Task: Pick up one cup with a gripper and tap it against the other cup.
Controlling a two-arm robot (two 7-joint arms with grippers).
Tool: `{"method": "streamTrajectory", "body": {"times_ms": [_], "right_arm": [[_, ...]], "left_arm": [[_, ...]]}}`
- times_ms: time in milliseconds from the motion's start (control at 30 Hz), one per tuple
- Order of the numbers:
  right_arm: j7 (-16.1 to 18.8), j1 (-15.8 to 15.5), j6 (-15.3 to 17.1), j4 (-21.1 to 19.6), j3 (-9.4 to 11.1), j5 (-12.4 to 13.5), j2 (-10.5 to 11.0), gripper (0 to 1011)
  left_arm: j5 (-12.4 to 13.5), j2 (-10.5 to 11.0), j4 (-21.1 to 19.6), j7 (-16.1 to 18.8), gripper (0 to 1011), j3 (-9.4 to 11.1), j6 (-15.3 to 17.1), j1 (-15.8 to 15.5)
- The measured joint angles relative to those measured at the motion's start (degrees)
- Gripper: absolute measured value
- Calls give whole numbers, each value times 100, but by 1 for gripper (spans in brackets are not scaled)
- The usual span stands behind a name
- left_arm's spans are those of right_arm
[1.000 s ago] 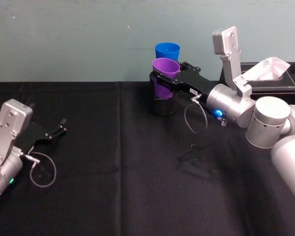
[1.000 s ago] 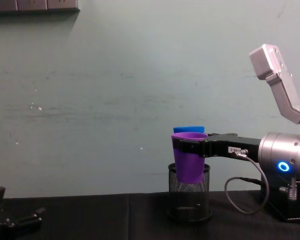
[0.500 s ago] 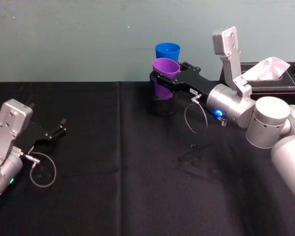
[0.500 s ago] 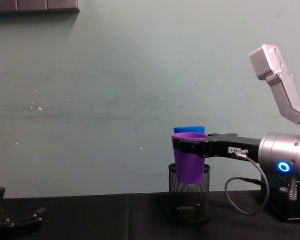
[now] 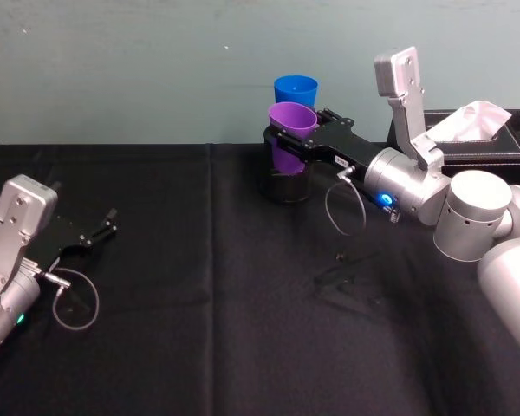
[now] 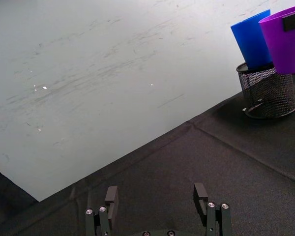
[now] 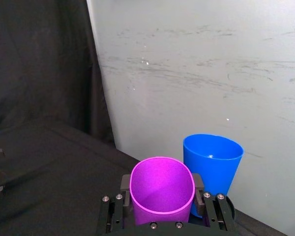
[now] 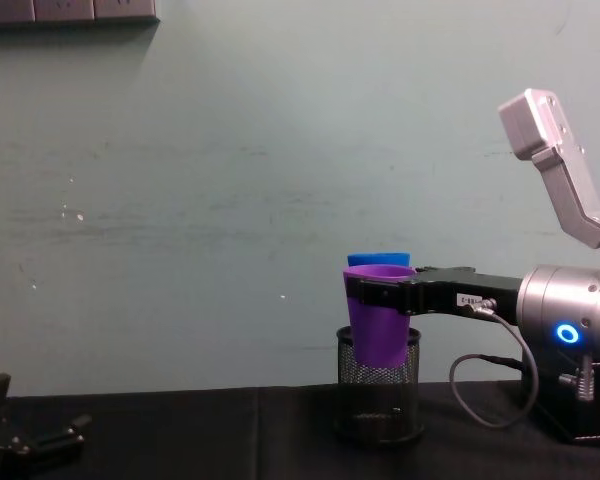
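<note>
My right gripper (image 5: 295, 126) is shut on the purple cup (image 5: 290, 130), one jaw on each side just under the rim. The cup is upright and off the table. In the chest view the purple cup (image 8: 380, 322) hangs with its base a little below the top of a black mesh pot (image 8: 380, 400). Right behind it, the blue cup (image 5: 295, 89) stands upright on top of that pot. In the right wrist view the purple cup (image 7: 162, 189) overlaps the blue cup (image 7: 214, 162); I cannot tell whether they touch. My left gripper (image 5: 104, 227) rests open and empty at the table's left.
A black tissue box (image 5: 477, 130) with a white tissue sticking out stands at the back right, behind my right arm. The black cloth (image 5: 208, 303) covers the table up to the pale green wall (image 5: 156, 69). A shadow lies on the cloth below my right arm.
</note>
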Motion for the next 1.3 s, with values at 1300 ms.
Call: {"method": "streamTrajectory", "body": {"times_ms": [1300], "right_arm": [[1,0,1,0,0,0,0,724]], "left_arm": [[0,0,0,0,1000,0,0,0]]}}
